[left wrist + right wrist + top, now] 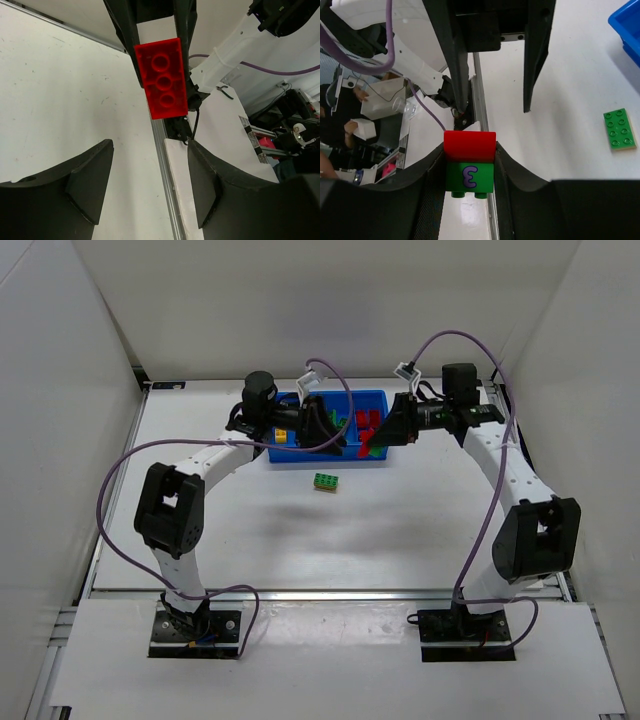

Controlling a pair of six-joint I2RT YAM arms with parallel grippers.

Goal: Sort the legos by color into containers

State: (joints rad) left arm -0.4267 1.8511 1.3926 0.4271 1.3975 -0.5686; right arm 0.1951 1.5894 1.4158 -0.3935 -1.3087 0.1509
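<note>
Green studded plastic brick (325,482) lies unsorted outside the blue plastic tray (300,456); right gripper (469,155) pinches a red-green stack (469,172), left gripper (150,150) gapes.

At the far middle of the white table (400,520), a bright-blue tray (375,394) of side-by-side containers, long side running left to right. Inside, a yellow lego (283,433) toward the left end, green pieces (337,421) near the middle, red legos (368,420) right of those (dividers mostly hidden under the arms). Over the tray's left half, the left gripper (335,435), reaching in from the left. At the tray's near right corner, the right gripper (378,442), pointing leftward, with a red-and-green lego (370,449) at its fingertips. Alone on bare table just near of the tray, a green lego (325,482), flat, studs up, stacked on a yellow one. From each arm, purple cables (120,480) looping outward
</note>
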